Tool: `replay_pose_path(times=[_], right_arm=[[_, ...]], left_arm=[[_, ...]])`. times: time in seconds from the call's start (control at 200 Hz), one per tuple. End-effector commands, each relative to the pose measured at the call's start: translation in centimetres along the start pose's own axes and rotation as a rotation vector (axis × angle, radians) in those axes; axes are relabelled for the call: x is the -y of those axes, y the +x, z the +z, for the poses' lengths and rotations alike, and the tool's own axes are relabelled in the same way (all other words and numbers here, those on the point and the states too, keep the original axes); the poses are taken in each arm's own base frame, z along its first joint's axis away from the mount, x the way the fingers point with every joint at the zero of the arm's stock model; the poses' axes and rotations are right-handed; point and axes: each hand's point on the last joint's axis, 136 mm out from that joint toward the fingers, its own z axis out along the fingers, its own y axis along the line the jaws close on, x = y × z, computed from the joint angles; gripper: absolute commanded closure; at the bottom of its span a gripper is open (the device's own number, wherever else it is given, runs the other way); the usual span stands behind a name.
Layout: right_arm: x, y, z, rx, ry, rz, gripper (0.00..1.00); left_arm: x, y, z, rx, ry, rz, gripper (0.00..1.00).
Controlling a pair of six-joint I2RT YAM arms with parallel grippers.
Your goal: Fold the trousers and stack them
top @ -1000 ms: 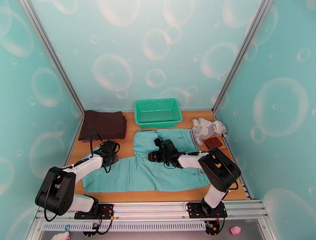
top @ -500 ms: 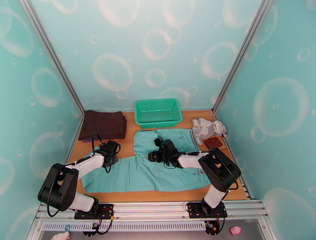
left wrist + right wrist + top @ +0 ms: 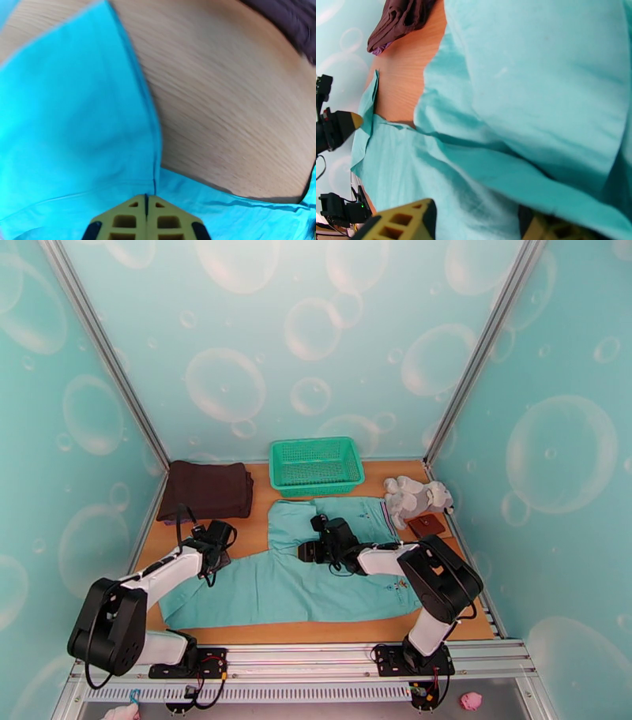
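Closely, left pincer [image 3: 146, 196] pinching trousers [image 3: 75, 118], dark garment beyond

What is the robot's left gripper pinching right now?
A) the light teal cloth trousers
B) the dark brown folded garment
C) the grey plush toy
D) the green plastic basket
A: seen from the left wrist, the left gripper has its yellow fingers shut on a raised edge of the light teal cloth trousers.

A robot lab booth: bubble-printed teal walls [image 3: 237, 358], aluminium frame posts [image 3: 106, 350], a wooden table [image 3: 316, 632].
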Motion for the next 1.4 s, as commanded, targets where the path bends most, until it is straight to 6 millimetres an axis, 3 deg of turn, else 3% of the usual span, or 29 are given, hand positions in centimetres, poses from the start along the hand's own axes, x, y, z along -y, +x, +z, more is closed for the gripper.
replay_pose_path(times=[0.0, 0.085, 0.155, 0.28, 0.44, 0.475, 0.51, 0.675, 0.765, 0.845, 0.915, 0.97, 1.185, 1.26, 1.395], right_arm=[[3.4, 2.7, -0.1, -0.071, 0.100, 0.066, 0.40], [3.4, 2.7, -0.1, -0.071, 0.090, 0.072, 0.40], [3.2, 2.8, 0.0, -0.077, 0.073, 0.077, 0.40], [2.6, 2.5, -0.5, -0.068, 0.057, 0.066, 0.40], [2.1, 1.9, -1.3, -0.030, 0.060, 0.048, 0.40], [1.9, 1.8, -1.4, -0.026, 0.056, 0.043, 0.40], [1.7, 1.8, -1.5, -0.025, 0.048, 0.038, 0.40], [0.4, 1.2, -2.1, 0.005, 0.011, -0.001, 0.40], [0.2, 0.9, -2.4, 0.024, 0.013, -0.022, 0.39], [-0.1, 0.4, -2.6, 0.036, 0.000, -0.030, 0.39], [-0.5, 0.1, -2.8, 0.044, -0.007, -0.032, 0.39], [-0.7, 0.1, -2.9, 0.042, 0.003, -0.023, 0.39], [-1.0, 1.2, -3.6, 0.092, -0.016, 0.097, 0.39], [-0.5, 0.9, -4.8, 0.131, 0.035, 0.121, 0.37], [2.9, 0.0, -7.7, 0.203, 0.145, 0.230, 0.36]], left_arm=[[-6.4, -3.5, -5.1, 0.137, -0.172, -0.154, 1.00], [-9.5, -5.5, -8.4, 0.201, -0.154, -0.348, 1.00], [-10.5, -7.6, -11.0, 0.283, -0.070, -0.443, 1.00], [-16.6, -8.7, -15.2, 0.483, -0.080, -0.653, 1.00], [-21.3, -7.6, -15.6, 0.513, -0.188, -0.742, 1.00], [-21.5, -7.6, -15.9, 0.526, -0.187, -0.749, 0.75], [-22.2, -7.2, -16.3, 0.536, -0.211, -0.797, 0.61], [-22.9, -7.6, -19.4, 0.717, -0.112, -0.917, 0.45], [-19.4, -9.6, -17.4, 0.669, 0.054, -0.795, 0.35], [-13.5, -9.9, -12.6, 0.490, 0.268, -0.649, 0.29], [-6.7, -8.7, -9.8, 0.338, 0.489, -0.500, 0.23], [-3.6, -6.9, -8.7, 0.289, 0.497, -0.425, 0.22], [8.3, -0.2, -8.2, 0.192, 0.569, -0.034, 0.21], [12.5, 0.4, -9.3, 0.228, 0.619, 0.103, 0.21], [19.0, 0.2, -9.4, 0.252, 0.699, 0.282, 0.20]])
